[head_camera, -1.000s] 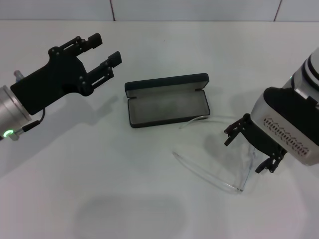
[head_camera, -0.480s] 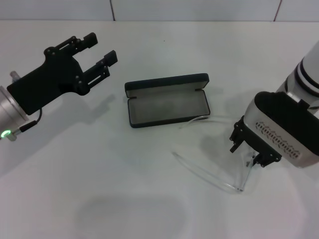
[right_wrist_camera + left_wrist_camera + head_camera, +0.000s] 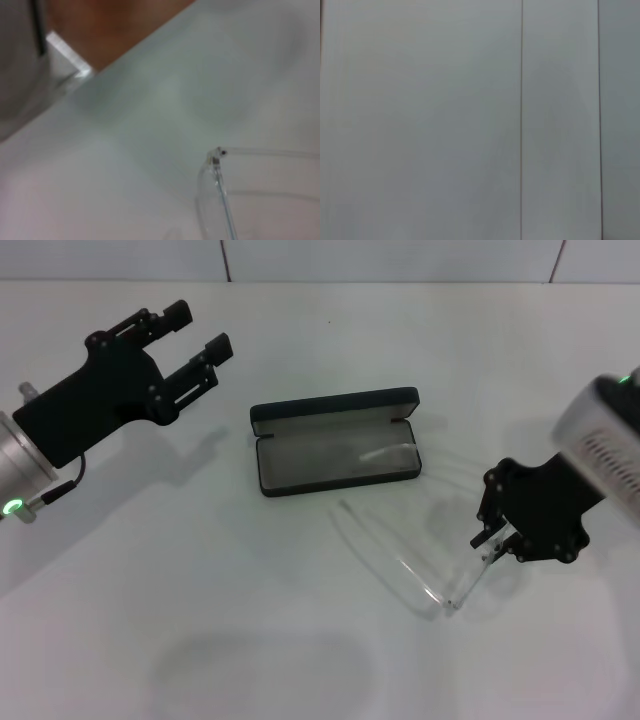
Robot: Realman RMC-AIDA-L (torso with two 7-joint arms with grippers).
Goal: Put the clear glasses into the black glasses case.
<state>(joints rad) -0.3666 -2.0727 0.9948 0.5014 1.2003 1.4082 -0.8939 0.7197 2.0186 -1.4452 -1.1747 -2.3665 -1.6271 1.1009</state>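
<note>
The right gripper (image 3: 488,540) pinches the lens of the clear glasses (image 3: 420,585) near the table's right edge, one arm tip over the open black glasses case (image 3: 335,440). Light, slippery, springy: a frame grip seems safest. The left gripper (image 3: 195,332) hovers, fingers spread.

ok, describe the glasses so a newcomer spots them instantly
On the white table, start at the open black glasses case in the middle. The clear glasses sit just in front of it, held by the right gripper: fully transparent, unlike everything black nearby.
</note>
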